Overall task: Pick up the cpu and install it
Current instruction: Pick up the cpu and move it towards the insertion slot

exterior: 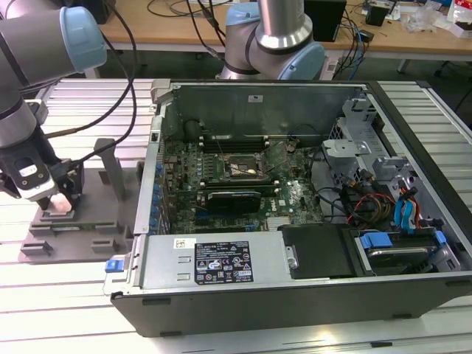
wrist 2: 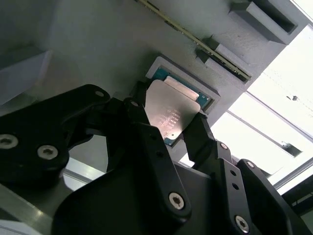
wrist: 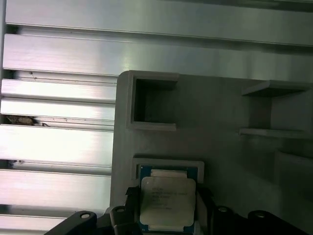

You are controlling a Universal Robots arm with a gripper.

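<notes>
The gripper (wrist 2: 168, 120) sits low over a grey holder (wrist 2: 98, 44). Its two black fingers (wrist 2: 142, 125) stand on either side of the cpu (wrist 2: 171, 110). The jaws pinch the cpu by two opposite edges.

In both wrist views the cpu lies face up, its shiny metal top towards the cameras. It is at a pale-rimmed square pocket of the holder. In the second wrist view it looks a little tilted against that pocket. Whether it has left the pocket floor I cannot tell.

In the first wrist view the gripper (wrist: 167, 205) and cpu (wrist: 166, 196) are at one edge of the holder (wrist: 220, 112), near two other open pockets. The holder rests on a table (wrist: 58, 147) of ribbed aluminium slats.

In the exterior view the gripper (exterior: 57, 203) hangs from the arm (exterior: 29, 44) at the exterior view's left, over the holder (exterior: 81, 236). Just beside the holder, towards the exterior view's right, lies an open computer case (exterior: 295, 302). Inside it is a green circuit board (exterior: 287, 195) with a square socket (exterior: 240, 168) and a long black card (exterior: 232, 199) just beside it. The cpu is well apart from that socket. Beyond the case stands a wooden desk (exterior: 169, 29) with cables.
</notes>
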